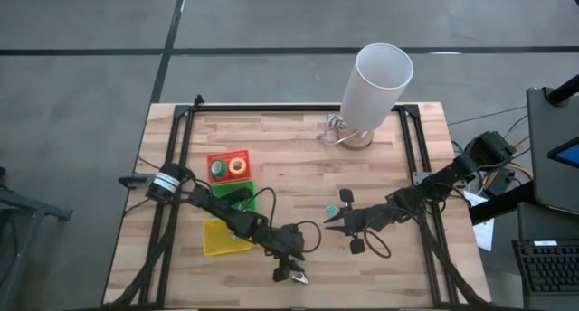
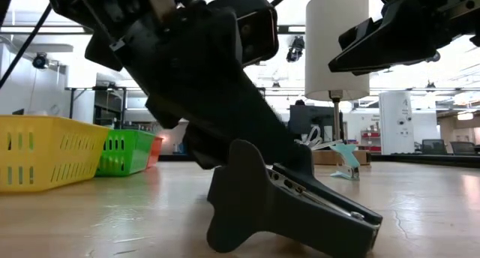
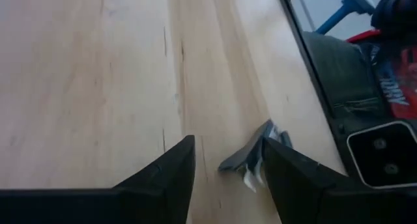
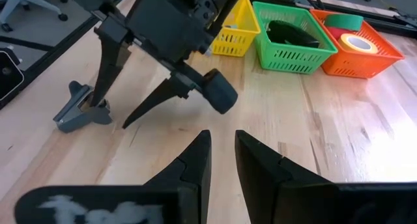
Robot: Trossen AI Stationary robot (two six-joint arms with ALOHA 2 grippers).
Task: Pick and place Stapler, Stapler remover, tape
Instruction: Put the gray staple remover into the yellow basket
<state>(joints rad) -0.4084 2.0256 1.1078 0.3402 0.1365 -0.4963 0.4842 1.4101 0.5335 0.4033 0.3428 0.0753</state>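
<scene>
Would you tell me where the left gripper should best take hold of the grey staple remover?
Grip its broad handle end, coming in at a slant: the staple remover lies flat and tapers toward its claws, and the open left gripper hangs right over it.

**Open wood around the remover**

The remover [image 1: 299, 278] lies near the table's [image 1: 298, 180] front edge, the left gripper [image 1: 288, 273] straddling it. Beyond it stand the yellow [image 1: 220, 238], green [image 1: 237, 198] and orange [image 1: 229, 165] baskets. The right gripper [image 1: 331, 225] hangs close by. Farther off stands the lamp [image 1: 372, 92]; bare boards lie between.
</scene>
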